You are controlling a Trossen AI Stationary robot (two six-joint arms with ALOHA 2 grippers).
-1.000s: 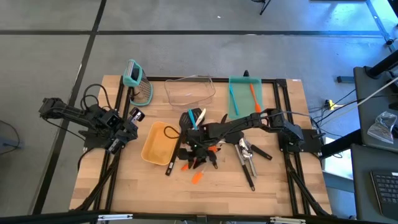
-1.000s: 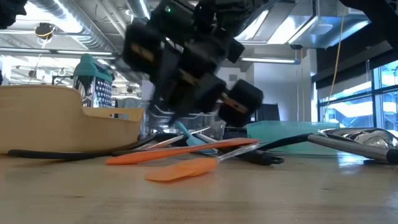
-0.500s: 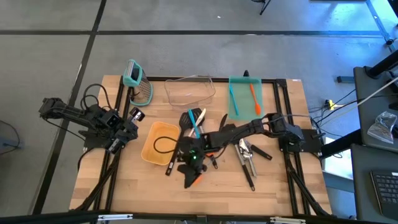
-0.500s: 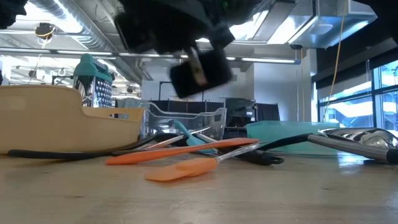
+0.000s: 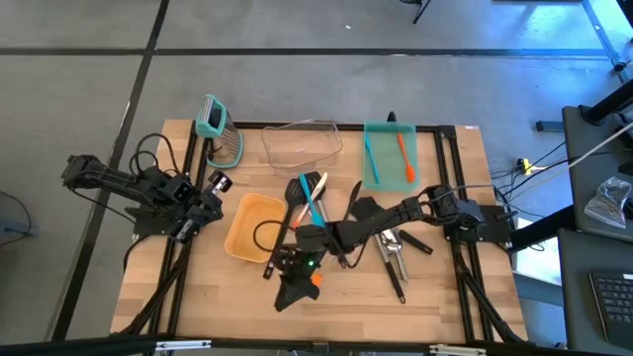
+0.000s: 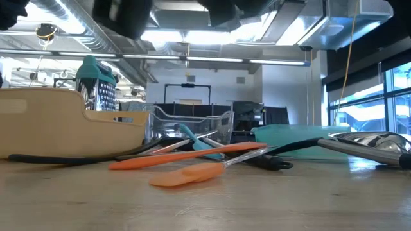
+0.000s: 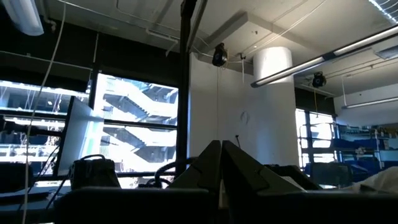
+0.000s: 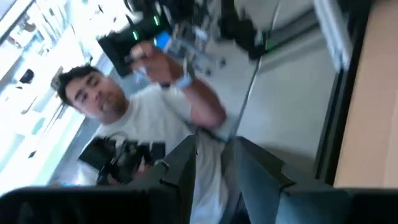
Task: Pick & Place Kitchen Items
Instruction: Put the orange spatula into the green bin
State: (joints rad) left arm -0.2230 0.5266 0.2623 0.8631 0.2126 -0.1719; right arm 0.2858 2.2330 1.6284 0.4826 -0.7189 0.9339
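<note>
Reading the kitchen items as light, stiff-handled utensils, easy to lift but prone to pivot if gripped off-centre.

- Silicone spatulas: soft, grippy blades that flex. Take them mid-handle, across the narrow width.
- Silver scoop (image 5: 391, 240): heavier, smooth metal, likely slippery. Grip the handle close to the bowl.
- Black turners: thin and flat to the wood, and they overlap in the pile. Probably pick whichever lies on top first.

Location: most lie in a loose pile mid-tabletop (image 5: 445, 297), between the tan bowl (image 5: 247, 225) and the scoop. Two more sit in the teal tray (image 5: 388, 133) at the far edge.

Counts:
- Orange: two on the wood in the low view, the long spatula (image 6: 192, 156) and the short blade (image 6: 186, 174), plus one in the tray (image 5: 405, 158). Three total.
- Teal: one in the pile (image 5: 313, 194), one in the tray (image 5: 370, 158). Two total.
- Scoop: one.
- Black: at least three. The arm covers part of the pile, so no exact count.

Right tool (image 5: 287, 295): above the near edge of the pile, raised off the wood. Fingers stand a little apart, and I see nothing between them.

Left tool (image 7: 221, 144): parked at the left side, fingers pressed together, empty.
</note>
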